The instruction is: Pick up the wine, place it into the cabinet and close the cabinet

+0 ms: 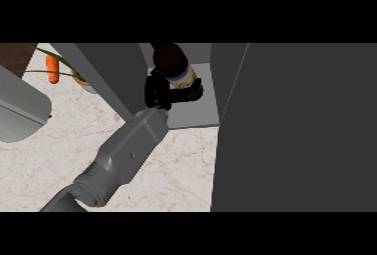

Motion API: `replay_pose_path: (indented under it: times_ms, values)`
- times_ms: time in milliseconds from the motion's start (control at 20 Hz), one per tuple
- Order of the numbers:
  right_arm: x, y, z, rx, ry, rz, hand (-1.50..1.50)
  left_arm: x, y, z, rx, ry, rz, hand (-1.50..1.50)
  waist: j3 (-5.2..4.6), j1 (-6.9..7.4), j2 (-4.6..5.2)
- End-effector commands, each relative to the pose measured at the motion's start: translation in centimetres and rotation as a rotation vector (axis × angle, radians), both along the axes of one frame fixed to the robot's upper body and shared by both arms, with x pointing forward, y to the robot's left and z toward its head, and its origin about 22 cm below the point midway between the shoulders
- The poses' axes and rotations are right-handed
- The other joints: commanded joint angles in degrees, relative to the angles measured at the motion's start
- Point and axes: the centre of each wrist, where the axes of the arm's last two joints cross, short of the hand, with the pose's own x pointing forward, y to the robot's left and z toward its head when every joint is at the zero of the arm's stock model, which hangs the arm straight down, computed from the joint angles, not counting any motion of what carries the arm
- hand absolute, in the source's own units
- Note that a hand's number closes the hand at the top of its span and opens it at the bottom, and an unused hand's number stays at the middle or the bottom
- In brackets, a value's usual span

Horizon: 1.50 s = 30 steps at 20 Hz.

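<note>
While curled round the wine bottle (pixel 175 67), left hand (pixel 163 91) fingers inside the open cabinet (pixel 199 112).

A single head view looks steeply down from above onto the marble counter (pixel 44 164), close in. The open cabinet (pixel 199 107) fills the frame's upper middle, and its dark door (pixel 294 129) takes the whole right side. A grey forearm (pixel 121 159) enters from the lower left edge.

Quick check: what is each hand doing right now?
Left hand: shut on the dark wine bottle with a cream label, inside the grey cabinet.
Right hand: not in view.
</note>
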Motion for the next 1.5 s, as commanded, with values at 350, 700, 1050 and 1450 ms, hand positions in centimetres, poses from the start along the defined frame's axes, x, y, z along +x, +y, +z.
replay_pose_path:
  times_ms: [350, 700, 1050, 1450]
  values:
    - [1.0, 0.7, -0.4, 0.009, -0.014, 0.037, -1.50, -1.9, -0.9, -1.6, 0.011, 0.029, -0.021, 1.50, -0.04, -2.27, 0.51]
    - [1.1, 0.2, -1.1, 0.000, 0.000, 0.024, -1.50, -2.0, -2.2, -0.4, -0.055, 0.018, 0.038, 1.50, 0.00, -1.84, 0.35]
    - [0.2, 0.4, -0.8, 0.007, -0.007, 0.018, -1.50, -1.4, -2.5, 0.5, -0.079, 0.010, 0.099, -1.50, -0.01, -1.73, 0.31]
    - [0.5, 0.0, -0.4, 0.016, -0.019, 0.019, -1.50, -1.4, -2.0, -0.4, 0.009, 0.019, 0.116, -1.50, 0.02, -1.46, 0.48]
